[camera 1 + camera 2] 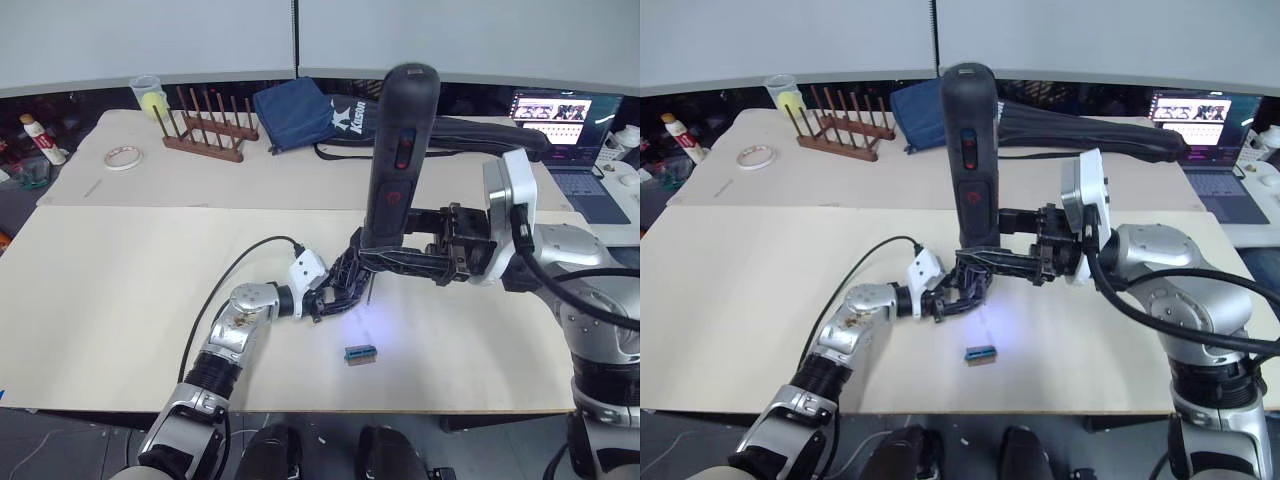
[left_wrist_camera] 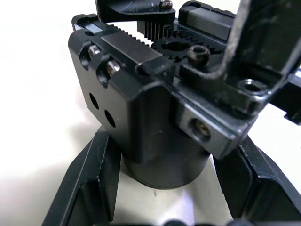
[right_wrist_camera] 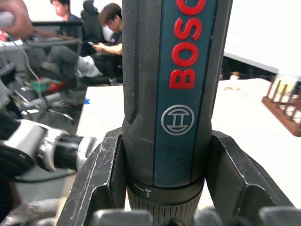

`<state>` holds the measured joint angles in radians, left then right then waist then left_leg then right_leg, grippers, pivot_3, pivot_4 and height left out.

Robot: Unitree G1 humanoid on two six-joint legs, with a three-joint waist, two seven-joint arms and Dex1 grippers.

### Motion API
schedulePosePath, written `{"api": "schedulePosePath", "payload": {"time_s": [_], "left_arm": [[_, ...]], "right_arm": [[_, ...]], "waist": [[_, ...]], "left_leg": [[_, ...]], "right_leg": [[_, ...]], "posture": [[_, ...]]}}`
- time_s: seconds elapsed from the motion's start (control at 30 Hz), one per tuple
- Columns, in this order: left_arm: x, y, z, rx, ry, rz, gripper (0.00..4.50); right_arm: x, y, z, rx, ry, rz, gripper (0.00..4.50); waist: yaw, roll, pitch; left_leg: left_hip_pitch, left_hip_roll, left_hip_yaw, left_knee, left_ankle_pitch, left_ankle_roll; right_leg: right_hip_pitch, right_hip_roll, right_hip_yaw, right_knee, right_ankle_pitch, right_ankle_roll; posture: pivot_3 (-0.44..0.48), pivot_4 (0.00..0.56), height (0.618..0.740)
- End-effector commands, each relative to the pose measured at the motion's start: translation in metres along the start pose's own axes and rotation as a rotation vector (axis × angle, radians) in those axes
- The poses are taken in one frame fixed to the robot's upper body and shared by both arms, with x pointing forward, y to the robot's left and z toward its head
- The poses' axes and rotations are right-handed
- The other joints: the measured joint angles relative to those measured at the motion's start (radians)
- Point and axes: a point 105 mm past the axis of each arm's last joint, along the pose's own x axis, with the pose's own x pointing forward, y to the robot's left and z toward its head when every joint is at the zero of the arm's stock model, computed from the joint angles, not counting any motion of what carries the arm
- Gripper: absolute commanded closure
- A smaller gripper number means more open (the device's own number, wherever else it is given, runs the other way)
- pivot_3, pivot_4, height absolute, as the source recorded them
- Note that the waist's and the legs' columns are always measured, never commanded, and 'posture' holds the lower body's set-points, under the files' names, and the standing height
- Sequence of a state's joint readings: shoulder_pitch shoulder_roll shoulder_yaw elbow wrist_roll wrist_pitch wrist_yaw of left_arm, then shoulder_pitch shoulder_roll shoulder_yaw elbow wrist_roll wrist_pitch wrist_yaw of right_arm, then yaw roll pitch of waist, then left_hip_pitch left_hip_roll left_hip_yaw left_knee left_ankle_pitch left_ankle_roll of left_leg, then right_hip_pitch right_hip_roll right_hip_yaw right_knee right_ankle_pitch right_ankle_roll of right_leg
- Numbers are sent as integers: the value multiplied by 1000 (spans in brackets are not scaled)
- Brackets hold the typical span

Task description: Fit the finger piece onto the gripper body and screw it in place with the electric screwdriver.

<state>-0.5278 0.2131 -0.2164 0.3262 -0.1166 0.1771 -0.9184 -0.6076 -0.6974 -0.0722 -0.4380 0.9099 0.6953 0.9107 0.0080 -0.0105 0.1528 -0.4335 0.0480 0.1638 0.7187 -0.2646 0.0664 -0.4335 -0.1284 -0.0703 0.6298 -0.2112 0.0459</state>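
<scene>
Electric screwdriver point(image 1: 398, 150): one, upright, clamped by right gripper point(image 3: 164, 188).
Gripper body point(image 2: 150, 113): one, pinched by left gripper point(image 2: 160, 197).
Green block point(image 1: 360, 353): one.

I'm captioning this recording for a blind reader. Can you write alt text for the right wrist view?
The right gripper's two black fingers clamp an upright electric screwdriver with red Bosch lettering, seen close up. Behind lie a pale table, a wooden rack and seated people.

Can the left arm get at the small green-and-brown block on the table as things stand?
Probably not: the left gripper is shut on the chunky black gripper body, though the small green-and-brown block lies close by, uncovered on the pale wooden table.
</scene>
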Motion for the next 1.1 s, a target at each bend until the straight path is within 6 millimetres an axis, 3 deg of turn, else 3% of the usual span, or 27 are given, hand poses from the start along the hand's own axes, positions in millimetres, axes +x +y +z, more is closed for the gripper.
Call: {"api": "schedulePosePath", "payload": {"time_s": [0.03,0.4,1.1], "left_arm": [[4,-3,15,46,-40,-12,2199],[1,-3,10,47,-29,-1,2199],[-4,-1,11,45,-34,13,2199]], "right_arm": [[6,0,35,-59,-93,7,2543],[28,-11,47,-120,-96,-18,2543],[45,-16,27,-153,-86,-1,2543]], "waist": [[-2,0,0],[-1,0,0],[-8,0,0]], "left_leg": [[0,0,0,0,0,0],[0,0,1,-1,0,0],[0,0,1,-2,1,-1]], "right_leg": [[0,0,0,0,0,0],[-1,0,0,0,0,0],[-1,0,0,0,0,0]], "posture": [[0,150,740],[0,150,740],[0,150,740]]}}
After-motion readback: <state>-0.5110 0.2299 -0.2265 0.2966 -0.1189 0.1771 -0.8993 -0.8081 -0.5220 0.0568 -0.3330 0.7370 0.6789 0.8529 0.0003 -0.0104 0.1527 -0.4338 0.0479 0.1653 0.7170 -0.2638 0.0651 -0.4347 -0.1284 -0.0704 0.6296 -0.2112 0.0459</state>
